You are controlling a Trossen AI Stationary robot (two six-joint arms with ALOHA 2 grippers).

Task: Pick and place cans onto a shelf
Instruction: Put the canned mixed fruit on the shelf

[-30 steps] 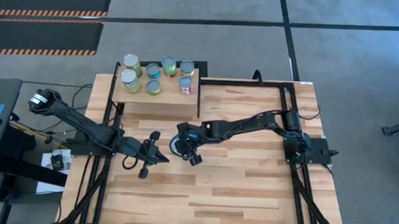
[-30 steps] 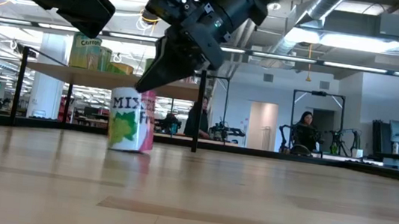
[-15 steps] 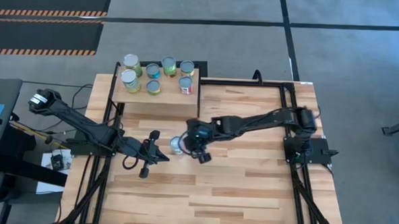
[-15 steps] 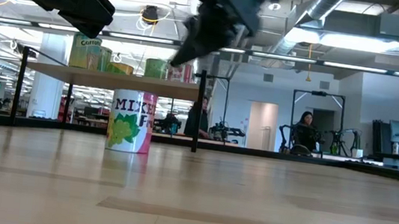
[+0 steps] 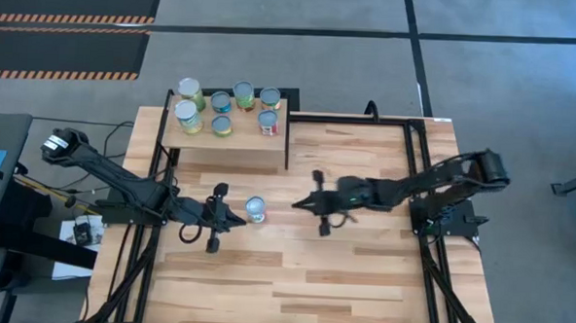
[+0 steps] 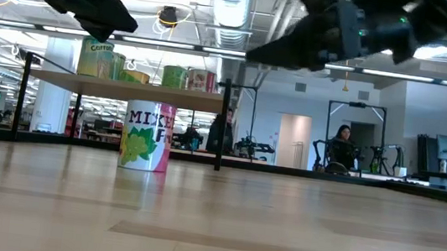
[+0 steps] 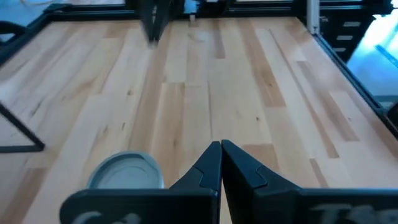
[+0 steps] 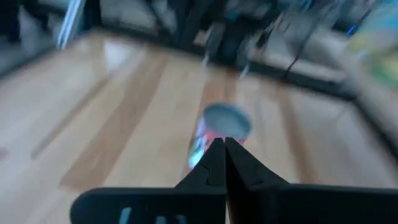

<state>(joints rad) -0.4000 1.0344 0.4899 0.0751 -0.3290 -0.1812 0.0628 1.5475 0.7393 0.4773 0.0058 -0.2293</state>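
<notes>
High view: 1 mixed-fruit can (image 5: 255,210) is standing upright on the table (image 5: 361,282) left of centre, ungrasped. Right gripper (image 5: 304,203), clenched empty, is hovering just right of it. Left gripper (image 5: 235,221), clenched empty, is sitting beside it. 7 cans (image 5: 222,102) are resting on the shelf (image 5: 240,138), upper left.

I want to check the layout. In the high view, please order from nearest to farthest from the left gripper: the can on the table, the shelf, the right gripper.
From the left gripper:
1. The can on the table, just beside it.
2. The right gripper, mid-table.
3. The shelf, at the far edge.
</notes>
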